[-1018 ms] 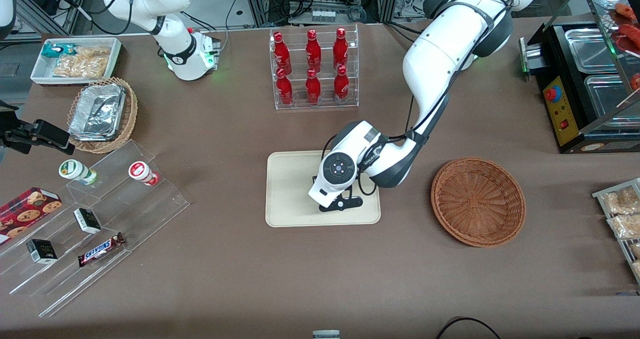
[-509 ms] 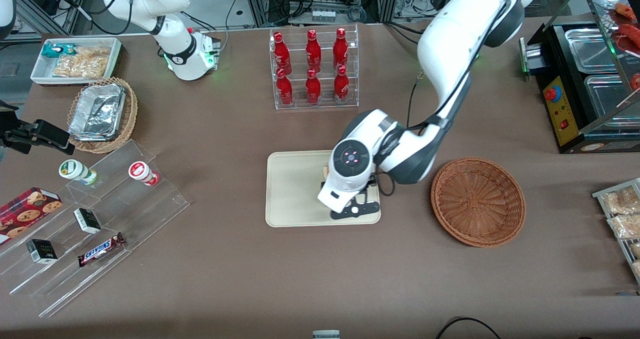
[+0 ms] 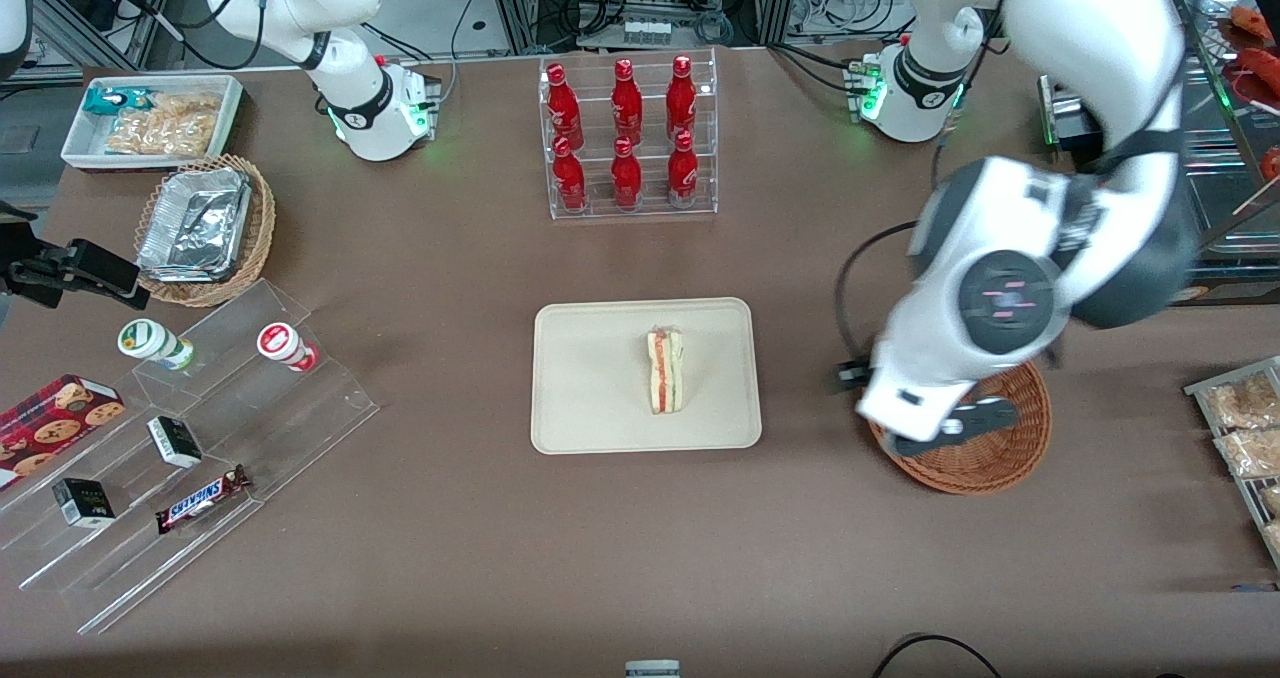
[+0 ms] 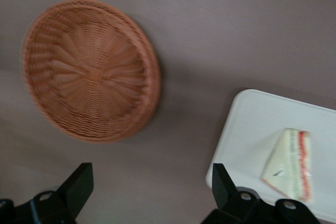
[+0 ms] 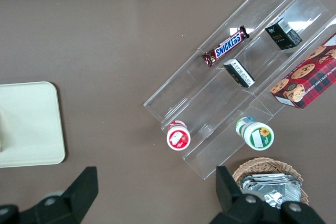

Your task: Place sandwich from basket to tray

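The sandwich, a pale wedge with red and green layers along its cut edge, lies on the cream tray with nothing touching it. The reddish-brown woven basket holds nothing and sits beside the tray, toward the working arm's end of the table. The left arm's gripper hangs high over the basket's edge nearest the tray. In the left wrist view the gripper is open with only bare table between its fingers. That view also shows the basket, the tray and the sandwich.
A clear rack of red bottles stands farther from the front camera than the tray. A stepped acrylic shelf with snacks, a tan basket of foil containers and a white bin lie toward the parked arm's end. A black appliance stands at the working arm's end.
The gripper was low over the tray and hid the sandwich. It has let go, risen and swung toward the working arm's end to above the basket. The sandwich now lies uncovered on the tray.
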You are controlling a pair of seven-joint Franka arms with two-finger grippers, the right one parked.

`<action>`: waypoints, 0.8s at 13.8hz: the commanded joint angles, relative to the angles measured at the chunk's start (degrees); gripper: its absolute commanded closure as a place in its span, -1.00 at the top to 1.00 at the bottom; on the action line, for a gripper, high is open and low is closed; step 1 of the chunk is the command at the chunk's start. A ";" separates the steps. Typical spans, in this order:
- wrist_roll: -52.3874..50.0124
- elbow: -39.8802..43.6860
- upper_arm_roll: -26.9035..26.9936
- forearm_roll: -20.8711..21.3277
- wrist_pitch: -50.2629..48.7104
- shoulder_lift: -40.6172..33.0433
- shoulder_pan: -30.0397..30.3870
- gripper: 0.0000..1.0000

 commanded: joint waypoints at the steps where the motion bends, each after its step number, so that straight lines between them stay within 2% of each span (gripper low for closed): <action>1: 6.94 -7.70 -0.46 -1.88 -2.35 -8.11 7.02 1.00; 7: 10.38 -7.26 -0.37 -1.88 -11.40 -16.63 13.88 1.00; 11: 10.47 -9.62 -0.55 -3.37 -16.59 -22.43 14.33 1.00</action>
